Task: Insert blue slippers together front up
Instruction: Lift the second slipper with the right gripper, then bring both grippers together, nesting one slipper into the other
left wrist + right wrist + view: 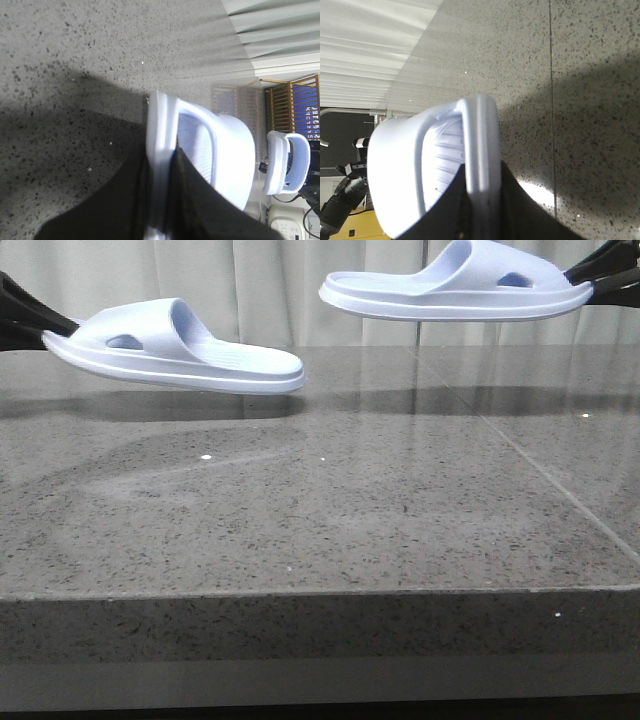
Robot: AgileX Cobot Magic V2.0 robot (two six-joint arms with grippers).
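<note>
Two pale lavender-blue foam slippers hang in the air over the grey stone table (300, 510). My left gripper (35, 325) is shut on the sole edge of the left slipper (175, 345), held low, its open end pointing right. My right gripper (600, 280) is shut on the sole edge of the right slipper (460, 288), held higher, its open end pointing left. In the left wrist view my black fingers (125, 200) clamp the left slipper's sole (162, 150), and the right slipper (287, 162) shows far off. In the right wrist view the fingers (525, 210) clamp the right slipper's sole (482, 150).
The speckled stone tabletop has a seam (540, 475) running across its right side and a front edge (320, 590) near the camera. Pale curtains (300, 290) hang behind the table. A wooden rack (292, 100) stands beyond the table's end.
</note>
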